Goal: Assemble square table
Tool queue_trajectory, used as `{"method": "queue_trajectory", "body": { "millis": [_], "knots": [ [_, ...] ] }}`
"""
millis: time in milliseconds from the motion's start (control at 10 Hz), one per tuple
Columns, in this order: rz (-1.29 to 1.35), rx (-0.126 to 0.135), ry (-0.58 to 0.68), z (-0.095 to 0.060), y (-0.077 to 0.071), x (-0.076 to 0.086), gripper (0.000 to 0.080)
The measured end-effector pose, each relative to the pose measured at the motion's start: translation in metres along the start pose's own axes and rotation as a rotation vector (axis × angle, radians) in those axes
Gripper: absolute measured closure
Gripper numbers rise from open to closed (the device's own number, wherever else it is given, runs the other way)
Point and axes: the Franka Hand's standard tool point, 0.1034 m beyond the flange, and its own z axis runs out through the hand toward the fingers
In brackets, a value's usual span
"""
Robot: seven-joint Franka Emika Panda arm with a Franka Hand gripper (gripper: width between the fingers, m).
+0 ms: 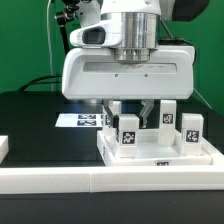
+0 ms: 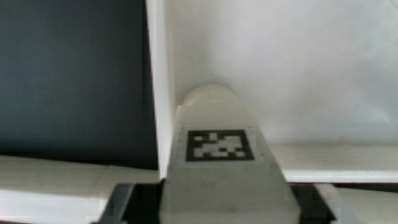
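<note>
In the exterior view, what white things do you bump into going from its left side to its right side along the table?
Marker board → first leg → second leg → third leg → fourth leg, all four legs upright on the square slab.

The slab (image 1: 160, 152) and legs (image 1: 128, 132) looked like smooth white plastic with a matt finish. Each leg bore a flat printed black-and-white tag (image 2: 219, 145). The worktop (image 1: 30, 125) was matt black, its texture too blurred to tell. The end effector (image 1: 130, 105) had a smooth, faintly glossy white plastic housing.
</note>
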Motion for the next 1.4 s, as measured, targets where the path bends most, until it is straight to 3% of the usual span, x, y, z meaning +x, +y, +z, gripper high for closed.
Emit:
{"method": "queue_trajectory", "body": {
  "millis": [500, 1100, 1400],
  "knots": [
    [0.303, 0.003, 0.001, 0.0002, -0.0002, -0.0001, 0.0511],
    [1.092, 0.01, 0.041, 0.0018, -0.0053, -0.0017, 0.0509],
    [1.436, 0.03, 0.035, 0.0011, -0.0065, -0.0019, 0.0509]
  ]
}}
